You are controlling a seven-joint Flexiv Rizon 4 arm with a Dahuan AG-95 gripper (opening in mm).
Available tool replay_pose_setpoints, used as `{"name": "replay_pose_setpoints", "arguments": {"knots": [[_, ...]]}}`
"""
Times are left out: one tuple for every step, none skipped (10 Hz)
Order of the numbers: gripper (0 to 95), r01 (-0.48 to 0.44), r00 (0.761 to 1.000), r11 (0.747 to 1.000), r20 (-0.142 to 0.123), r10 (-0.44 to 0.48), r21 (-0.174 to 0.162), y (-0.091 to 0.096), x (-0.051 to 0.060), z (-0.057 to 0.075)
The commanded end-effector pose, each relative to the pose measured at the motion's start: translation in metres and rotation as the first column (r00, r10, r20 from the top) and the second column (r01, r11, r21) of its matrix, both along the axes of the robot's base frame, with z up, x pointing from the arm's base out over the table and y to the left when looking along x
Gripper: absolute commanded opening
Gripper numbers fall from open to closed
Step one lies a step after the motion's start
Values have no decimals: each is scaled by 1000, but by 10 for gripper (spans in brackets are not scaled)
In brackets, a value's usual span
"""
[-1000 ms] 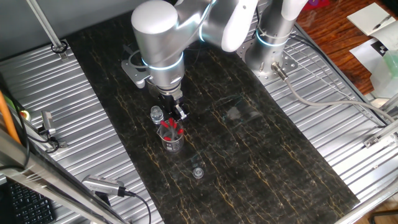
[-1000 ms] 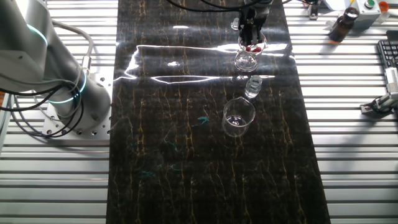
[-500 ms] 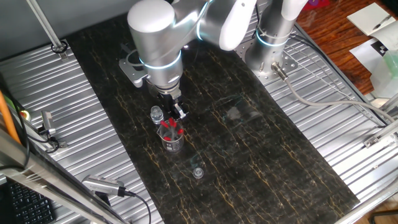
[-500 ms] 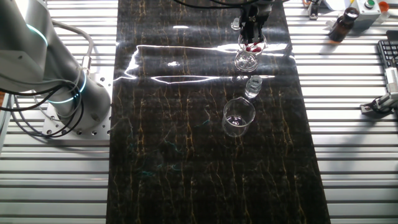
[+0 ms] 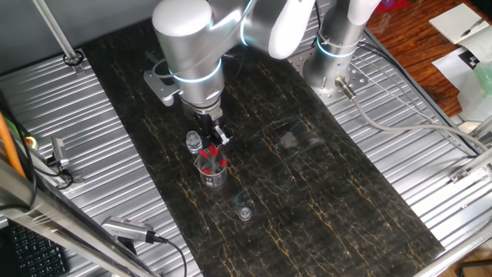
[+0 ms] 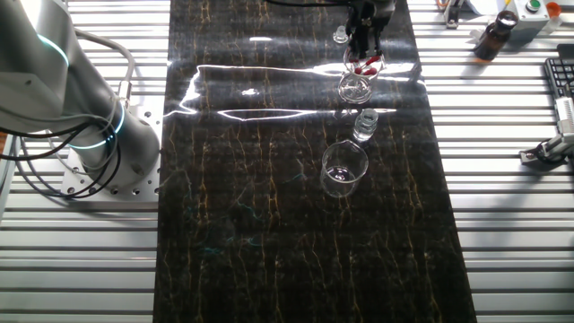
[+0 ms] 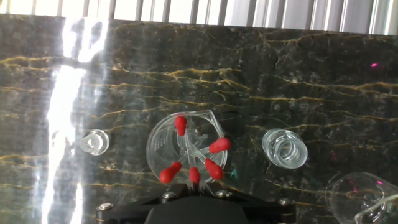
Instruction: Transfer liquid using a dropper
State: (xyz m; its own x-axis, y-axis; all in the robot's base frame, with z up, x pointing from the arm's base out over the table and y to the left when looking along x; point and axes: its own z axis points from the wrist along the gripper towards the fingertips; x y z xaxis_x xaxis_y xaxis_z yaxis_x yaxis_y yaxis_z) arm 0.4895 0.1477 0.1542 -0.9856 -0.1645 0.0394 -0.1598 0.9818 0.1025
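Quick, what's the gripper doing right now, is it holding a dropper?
Gripper: just above the beaker of droppers; shut.

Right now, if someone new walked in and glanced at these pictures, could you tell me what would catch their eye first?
The red bulbs of the droppers, fanned out in a clear beaker on the dark marbled mat, stand out most. The claw hangs just above them, under the bulky silver arm. In the other fixed view an open vial and an empty beaker line up beside it.
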Motion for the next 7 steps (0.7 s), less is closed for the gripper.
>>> {"name": "replay_pose_setpoints", "arguments": {"knots": [[0, -1, 1000, 1000, -1, 1, 1, 0, 1, 3], [0, -3, 1000, 1000, -3, 3, 0, 0, 2, 4], [0, -5, 1000, 1000, -7, 5, -3, 0, 4, 7], [0, -6, 1000, 1000, -10, 6, -2, 0, 6, 9], [0, -8, 1000, 1000, -13, 8, -4, 0, 8, 13], [0, -8, 1000, 1000, -19, 8, -5, 1, 9, 18], [0, -8, 1000, 1000, -23, 8, -7, 1, 9, 21]]}}
